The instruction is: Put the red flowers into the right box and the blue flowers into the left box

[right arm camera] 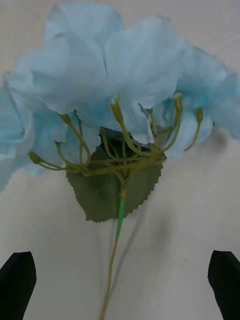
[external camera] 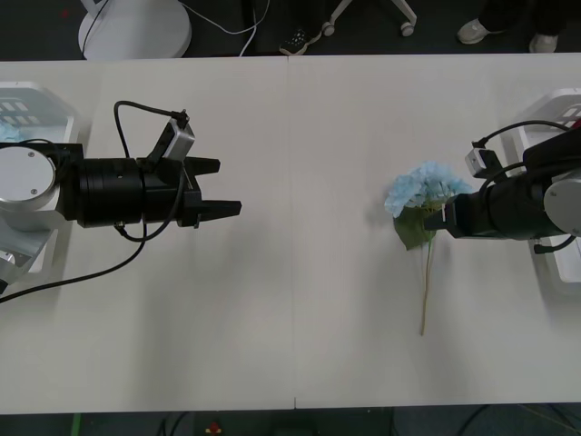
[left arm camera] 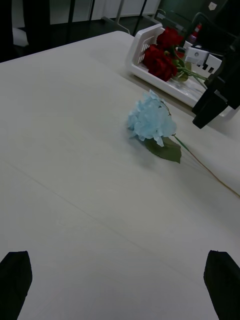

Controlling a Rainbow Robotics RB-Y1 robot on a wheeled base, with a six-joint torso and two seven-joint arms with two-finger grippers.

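So there's just one blue flower (external camera: 424, 190) out on the white table (external camera: 300, 300), lying right of centre with its pale-blue head pointing far and its thin stem running back toward the near edge. One broad green leaf (right arm camera: 112, 192) sits under the head.

The right gripper (external camera: 442, 218) is right up against that flower from the right side, hovering over the spot where stem meets head. Its black fingers (right arm camera: 17, 280) are spread wide apart, nothing between them but stem and table, not clamped on anything.

The red flowers (left arm camera: 162, 55) are already in the right box (left arm camera: 145, 40) at the table's right edge; I count roughly two or three blooms bunched together, hard to split them exactly.

The left gripper (external camera: 213, 189) hangs over the left half of the table, well apart from the flower, fingers open and empty. The left box (external camera: 36, 100) sits behind that arm at the left edge; can't tell how many flowers it holds.
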